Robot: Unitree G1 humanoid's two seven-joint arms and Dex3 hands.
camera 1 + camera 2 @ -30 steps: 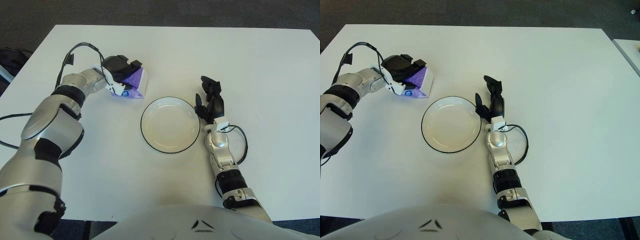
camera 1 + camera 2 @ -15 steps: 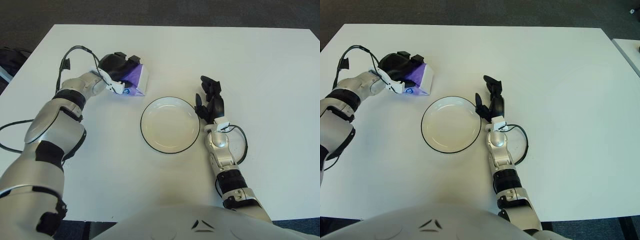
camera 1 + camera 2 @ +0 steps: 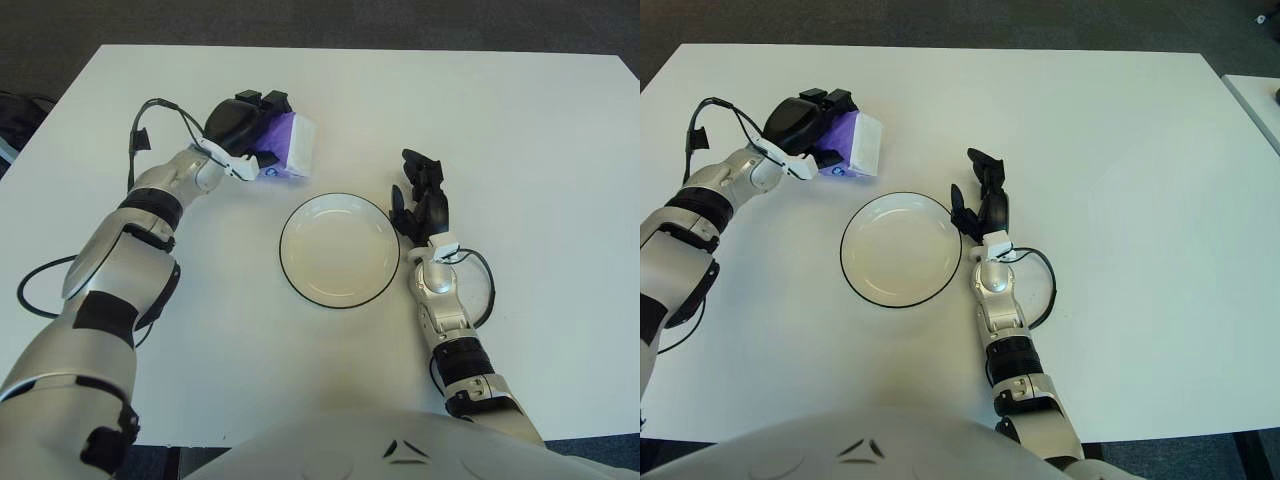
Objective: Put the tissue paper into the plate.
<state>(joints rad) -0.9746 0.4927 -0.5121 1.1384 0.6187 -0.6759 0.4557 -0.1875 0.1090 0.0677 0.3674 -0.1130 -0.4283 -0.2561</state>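
A purple and white tissue pack (image 3: pixel 287 146) is held in my left hand (image 3: pixel 248 125), lifted above the white table, up and to the left of the plate. The fingers are curled over the pack's top. The white plate (image 3: pixel 340 250) with a thin black rim lies empty in the middle of the table. My right hand (image 3: pixel 420 200) rests on the table just right of the plate's rim, fingers relaxed and holding nothing.
The white table (image 3: pixel 520 140) stretches wide behind and to the right of the plate. Black cables run along my left forearm (image 3: pixel 150 110) and by my right wrist (image 3: pixel 480 290).
My left hand has lifted the tissue pack off the table and carried it up and right, toward the plate. The right hand has not moved.
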